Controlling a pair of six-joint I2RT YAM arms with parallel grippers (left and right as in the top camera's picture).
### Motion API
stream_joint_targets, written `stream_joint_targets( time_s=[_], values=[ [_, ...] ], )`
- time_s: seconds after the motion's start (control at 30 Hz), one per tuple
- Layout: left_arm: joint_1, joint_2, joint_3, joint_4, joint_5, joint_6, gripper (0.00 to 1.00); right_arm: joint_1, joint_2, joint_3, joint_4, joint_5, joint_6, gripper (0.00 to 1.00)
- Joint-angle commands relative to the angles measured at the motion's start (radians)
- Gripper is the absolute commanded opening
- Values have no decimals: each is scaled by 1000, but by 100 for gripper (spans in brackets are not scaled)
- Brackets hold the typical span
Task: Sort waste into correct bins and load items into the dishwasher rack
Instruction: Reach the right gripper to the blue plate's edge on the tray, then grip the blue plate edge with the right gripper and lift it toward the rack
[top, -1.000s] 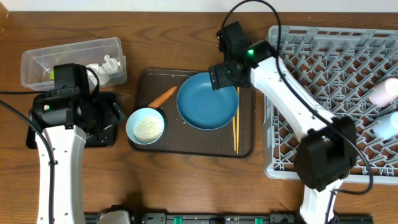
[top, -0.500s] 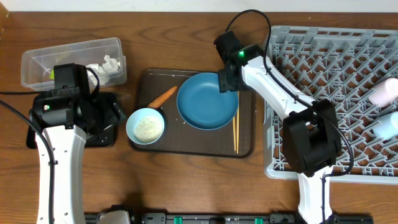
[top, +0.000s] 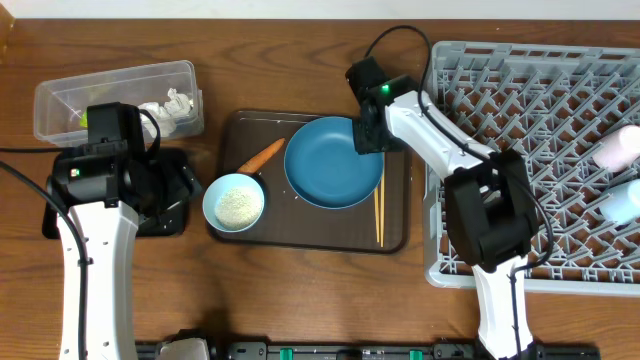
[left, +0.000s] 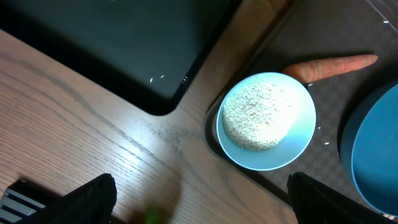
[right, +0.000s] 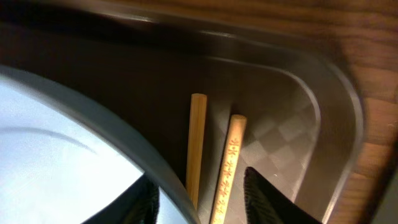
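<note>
Since a second ago the right arm has folded in, bringing the right gripper to the dark-blue dish's far rim on the brown serving tray.

Left wrist: the left gripper is spread, idle by the rice bowl.

Right wrist: jaws spread astride the dish rim and the wooden chopsticks. Closing here could pinch a stick too.

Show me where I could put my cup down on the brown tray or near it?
The tray has two bare patches: its far-left corner behind the carrot, and the front strip between bowl and chopsticks, below the dish. The table in front of the tray is bare too. The tray's right side is crowded: dish, chopsticks and right arm close together.
</note>
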Motion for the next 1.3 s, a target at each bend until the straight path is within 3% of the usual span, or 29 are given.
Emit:
stream_joint_targets(
  time_s=[0.0, 0.1, 0.27, 0.37, 0.43, 0.7, 0.93, 1.27],
  values=[
    [3, 4, 5, -4, 6, -9, 90, 0, 24, 5, 1, -10, 6, 33],
    [3, 4, 5, -4, 6, -9, 90, 0, 25, 5, 2, -11, 6, 21],
    [3, 4, 5, -4, 6, -9, 90, -1, 13, 5, 6, -10, 7, 19],
    [3, 4, 5, -4, 6, -9, 90, -6, 11, 5, 6, -11, 6, 5],
    [3, 4, 5, -4, 6, -9, 90, -8, 11, 5, 3, -11, 6, 1],
    [3, 4, 5, -11, 6, -9, 90, -10, -23, 6, -2, -3, 6, 1],
    [3, 4, 5, -10, 6, -9, 90, -45, -164, 7, -4, 56, -8, 1],
    [3, 4, 5, -11, 6, -9, 90, -127, -462, 7, 8, 370, -159, 1]
  ],
)
